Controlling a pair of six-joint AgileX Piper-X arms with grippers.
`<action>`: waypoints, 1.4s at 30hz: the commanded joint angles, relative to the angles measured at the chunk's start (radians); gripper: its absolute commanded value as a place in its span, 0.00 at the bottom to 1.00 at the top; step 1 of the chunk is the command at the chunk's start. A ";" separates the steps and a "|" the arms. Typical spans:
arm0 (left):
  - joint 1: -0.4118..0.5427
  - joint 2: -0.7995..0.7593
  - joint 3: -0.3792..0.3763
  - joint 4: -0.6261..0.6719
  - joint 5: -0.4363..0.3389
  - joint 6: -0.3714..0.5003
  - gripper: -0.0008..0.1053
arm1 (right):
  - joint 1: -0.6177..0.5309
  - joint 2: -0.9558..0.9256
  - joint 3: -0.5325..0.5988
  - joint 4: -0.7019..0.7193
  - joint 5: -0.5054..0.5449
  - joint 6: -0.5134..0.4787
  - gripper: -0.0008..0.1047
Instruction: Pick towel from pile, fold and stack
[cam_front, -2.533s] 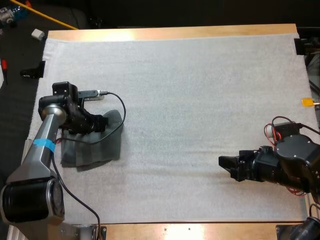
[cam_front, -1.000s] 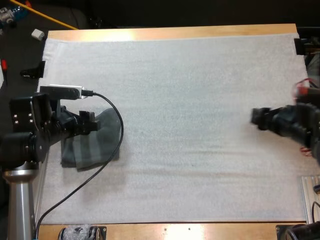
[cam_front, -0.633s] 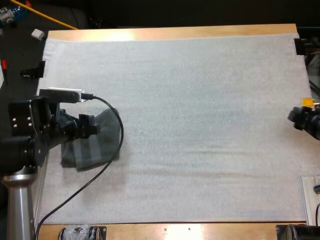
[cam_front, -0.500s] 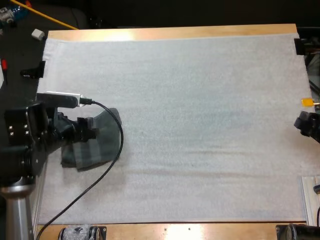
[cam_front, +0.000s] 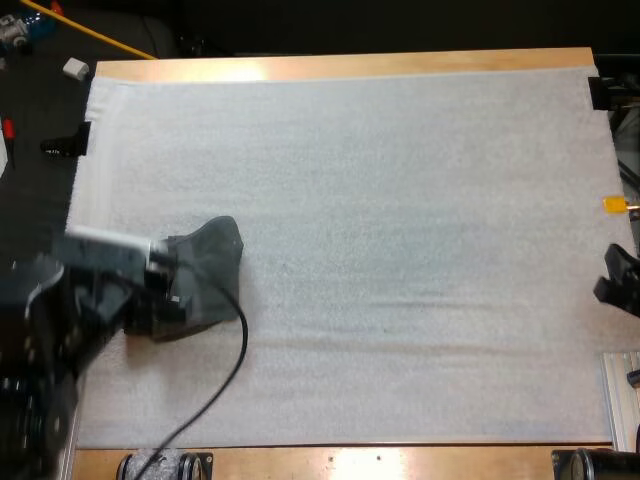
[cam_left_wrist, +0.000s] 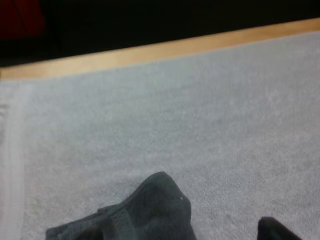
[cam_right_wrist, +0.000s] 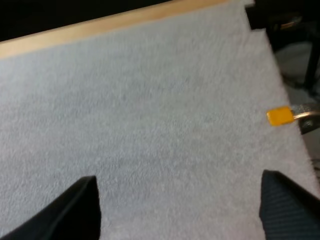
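A single dark grey-green towel (cam_front: 212, 262) lies on the white mat (cam_front: 400, 190), near the mat's left side in the high view and roughly midway between the near and far edges of the desk (cam_front: 350, 66); it is folded into a compact, flat packet, with one rounded corner pointing toward the far edge; in the left wrist view a stitched band runs along one of its folds; in the high view the left arm covers its left part. The left tool (cam_front: 160, 298) is at the towel's left edge; it is released; in the left wrist view one black finger (cam_left_wrist: 277, 231) stands off to one side of the cloth, with a strip of bare mat between the two; the other finger I cannot make out against the dark cloth. The right tool (cam_right_wrist: 179, 182) is well apart from the towel, at the right edge of the mat in the high view; it too is released, its two black fingers (cam_right_wrist: 75, 212) spread wide over bare mat and touching neither each other nor the towel. Between the two tools lies a broad stretch of pale, nubbly mat; the desk's wooden rim shows along the far side beyond the mat and again along the near side.
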 joint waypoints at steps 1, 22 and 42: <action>-0.035 -0.089 0.020 0.012 -0.048 0.013 0.57 | 0.007 -0.072 -0.007 0.040 0.001 -0.025 0.62; -0.061 -0.613 0.216 0.132 -0.076 0.009 0.56 | 0.010 -0.438 -0.008 0.209 0.021 -0.030 0.61; -0.053 -0.848 0.196 0.318 -0.068 0.022 0.57 | 0.007 -0.640 0.000 0.324 0.015 -0.026 0.61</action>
